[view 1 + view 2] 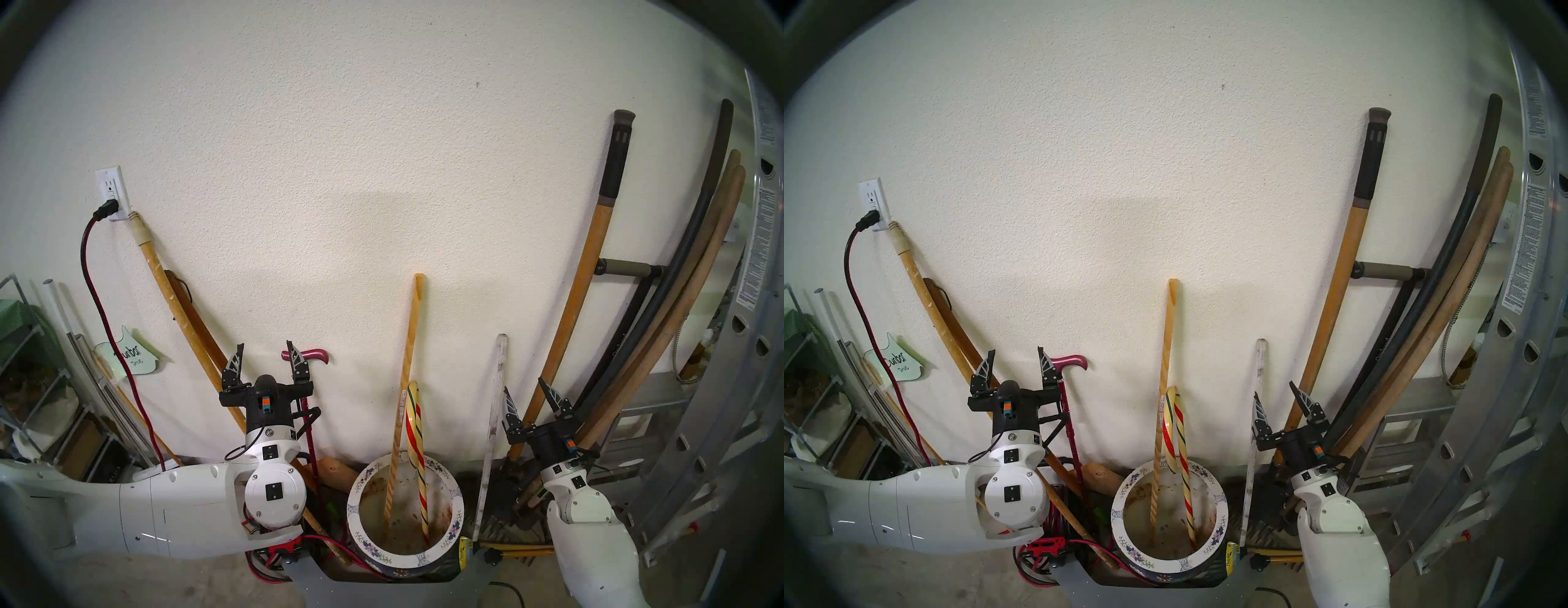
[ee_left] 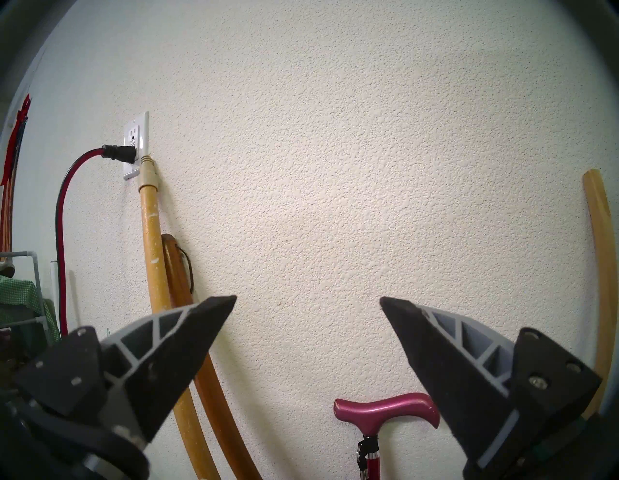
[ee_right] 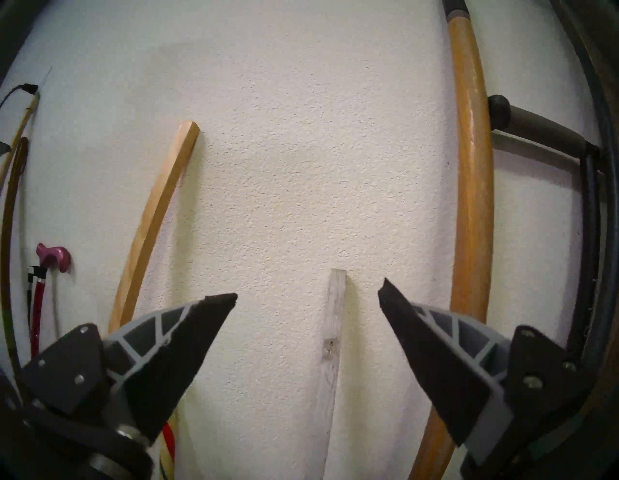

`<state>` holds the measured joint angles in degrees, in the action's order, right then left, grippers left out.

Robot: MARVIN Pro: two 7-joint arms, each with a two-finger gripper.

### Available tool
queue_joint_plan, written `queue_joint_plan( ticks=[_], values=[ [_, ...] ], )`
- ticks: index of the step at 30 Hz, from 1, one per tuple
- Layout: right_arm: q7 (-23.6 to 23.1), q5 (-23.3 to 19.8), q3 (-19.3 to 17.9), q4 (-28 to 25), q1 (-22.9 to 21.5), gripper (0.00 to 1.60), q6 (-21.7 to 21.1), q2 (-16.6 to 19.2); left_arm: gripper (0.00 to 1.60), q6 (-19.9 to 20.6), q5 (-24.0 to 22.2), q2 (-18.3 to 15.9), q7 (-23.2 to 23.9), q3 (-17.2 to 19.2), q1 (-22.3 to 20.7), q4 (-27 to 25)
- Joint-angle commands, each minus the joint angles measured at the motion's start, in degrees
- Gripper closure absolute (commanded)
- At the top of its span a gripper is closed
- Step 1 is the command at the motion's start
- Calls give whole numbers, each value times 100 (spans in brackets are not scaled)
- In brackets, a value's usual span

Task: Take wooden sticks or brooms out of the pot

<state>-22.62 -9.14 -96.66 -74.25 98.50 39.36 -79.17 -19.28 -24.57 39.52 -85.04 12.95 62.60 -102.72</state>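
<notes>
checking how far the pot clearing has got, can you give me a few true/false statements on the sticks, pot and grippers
1. The pale yellow pole stands in the pot. True.
2. The striped cane lies outside the pot. False: it stands inside, beside the pole.
3. The grey-white slat stands in the pot. False: it leans on the wall outside, right of the pot.
4. The right gripper is open and empty. True.
5. The left gripper grips the magenta cane. False: it is open, holding nothing.
</notes>
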Motion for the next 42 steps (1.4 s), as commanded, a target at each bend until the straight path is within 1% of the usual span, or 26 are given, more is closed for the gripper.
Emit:
queue_joint_plan(
  ticks=[1,6,11,18,23,28,33,38,39,42],
  values=[
    [-278,47,271,-424,394,0,-167,-2,0,-1,9,8,4,10,-9,2],
    [-401,172,459,-551,511,0,-213,-14,0,-1,9,8,4,10,-10,2],
    [-483,291,672,-660,608,0,-233,-106,0,-1,9,7,4,10,-10,2],
    [-401,538,899,-716,663,0,-261,-335,0,-1,8,7,4,10,-10,2],
    [-242,805,1072,-671,677,0,-339,-567,0,-1,9,8,4,10,-10,2],
    [-34,1054,1179,-492,612,0,-378,-750,0,-1,9,8,4,10,-10,3],
    [208,1282,1253,-163,414,0,-449,-942,0,-1,10,8,4,10,-10,3],
    [457,1379,1444,166,212,0,-418,-980,0,-2,10,8,4,10,-10,3],
    [528,1355,1529,217,171,0,-415,-934,0,-2,10,8,4,9,-10,3],
    [655,1395,1610,361,69,0,-388,-962,0,-2,10,8,4,9,-10,3]
  ],
)
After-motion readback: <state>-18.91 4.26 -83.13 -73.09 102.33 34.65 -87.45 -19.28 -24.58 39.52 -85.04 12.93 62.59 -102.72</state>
